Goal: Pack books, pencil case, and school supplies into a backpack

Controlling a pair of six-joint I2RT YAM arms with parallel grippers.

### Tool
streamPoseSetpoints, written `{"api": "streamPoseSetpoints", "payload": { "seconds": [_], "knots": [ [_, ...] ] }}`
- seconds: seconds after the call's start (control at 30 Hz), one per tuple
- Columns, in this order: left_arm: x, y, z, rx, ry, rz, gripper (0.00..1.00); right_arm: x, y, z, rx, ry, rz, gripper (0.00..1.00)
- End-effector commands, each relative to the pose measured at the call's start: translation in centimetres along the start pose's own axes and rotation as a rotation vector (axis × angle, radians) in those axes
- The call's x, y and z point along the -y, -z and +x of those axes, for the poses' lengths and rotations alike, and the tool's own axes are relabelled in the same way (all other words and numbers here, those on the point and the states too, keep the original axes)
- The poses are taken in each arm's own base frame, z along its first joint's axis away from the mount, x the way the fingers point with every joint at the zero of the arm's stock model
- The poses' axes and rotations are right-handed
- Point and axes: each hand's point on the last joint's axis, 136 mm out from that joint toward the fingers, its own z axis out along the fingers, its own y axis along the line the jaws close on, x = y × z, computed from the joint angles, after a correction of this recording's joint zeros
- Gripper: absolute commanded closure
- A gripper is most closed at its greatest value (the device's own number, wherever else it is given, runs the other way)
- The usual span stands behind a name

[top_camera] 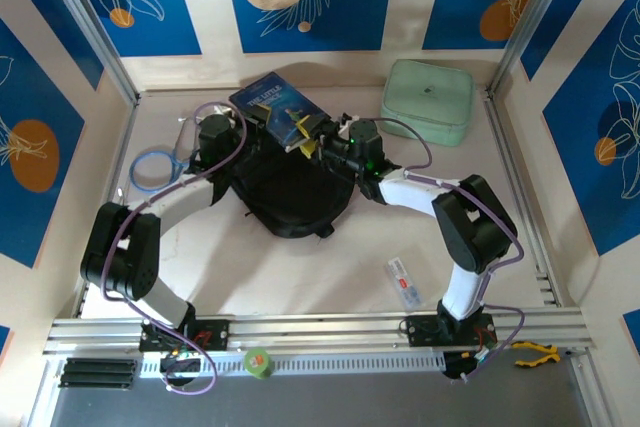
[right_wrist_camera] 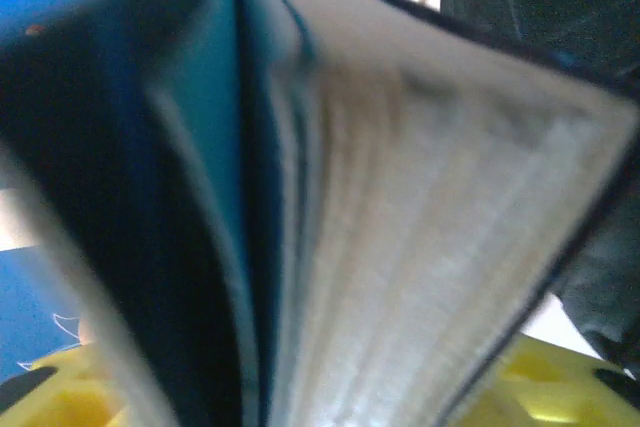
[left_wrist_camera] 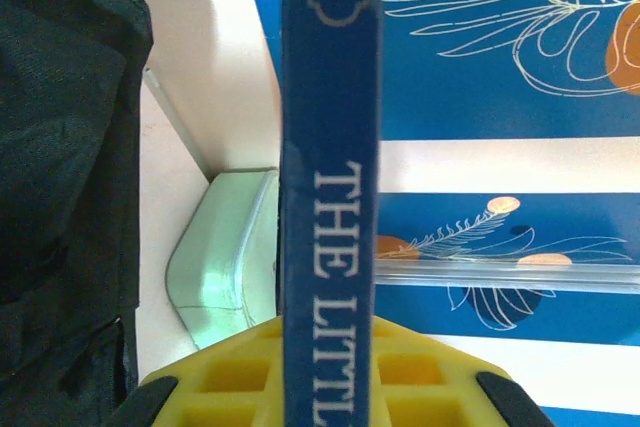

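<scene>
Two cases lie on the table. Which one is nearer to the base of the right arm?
The slim translucent pencil case, just left of that base; the big mint-green pouch sits by the far wall.

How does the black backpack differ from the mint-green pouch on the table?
Colour: the backpack is black, the pouch mint-green. Size: the backpack is larger. Place: the backpack lies mid-table near the blue book; the pouch sits alone at the far right corner. Both rest on the table.
</scene>
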Motion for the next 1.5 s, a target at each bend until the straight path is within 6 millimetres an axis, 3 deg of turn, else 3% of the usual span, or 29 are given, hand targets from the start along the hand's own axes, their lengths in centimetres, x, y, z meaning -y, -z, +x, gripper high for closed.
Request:
{"api": "streamPoseSetpoints", "payload": {
  "seconds": [0.0,0.07,0.23,0.37,0.57,0.73,0.93,1.17,1.27,1.47],
  "knots": [
    [2.7,0.5,0.1,0.008,-0.006,0.097,0.97,-2.0,0.1,-0.9,0.033,0.036,-0.084,0.63],
    [2.4,0.5,0.3,-0.002,-0.021,0.087,0.91,-2.3,0.4,-1.1,0.035,0.057,-0.088,0.74],
    [0.1,1.6,1.2,-0.047,-0.192,-0.043,0.62,-2.0,2.2,-1.4,0.066,0.112,-0.051,0.93],
    [-2.6,3.9,1.8,-0.087,-0.377,-0.193,0.36,-1.5,4.4,-1.4,0.070,0.156,0.003,0.95],
    [-5.0,6.6,4.4,-0.242,-0.684,-0.334,0.15,-0.8,9.2,-1.8,0.087,0.220,0.124,0.95],
    [-5.1,7.2,8.9,-0.443,-0.926,-0.321,0.14,-0.9,14.3,-3.4,0.145,0.295,0.230,0.95],
    [-5.6,6.7,15.1,-0.671,-1.057,-0.249,0.19,-1.0,19.7,-5.9,0.237,0.320,0.295,0.96],
    [-8.1,5.8,21.4,-0.920,-1.181,-0.219,0.32,-0.6,23.9,-7.9,0.325,0.313,0.333,0.96],
    [-9.0,5.4,22.8,-0.984,-1.193,-0.203,0.40,-0.3,24.8,-8.5,0.353,0.292,0.333,0.96],
    [-10.9,4.2,23.3,-1.043,-1.229,-0.267,0.48,-0.1,25.3,-8.9,0.377,0.254,0.343,0.97]
  ]
}}
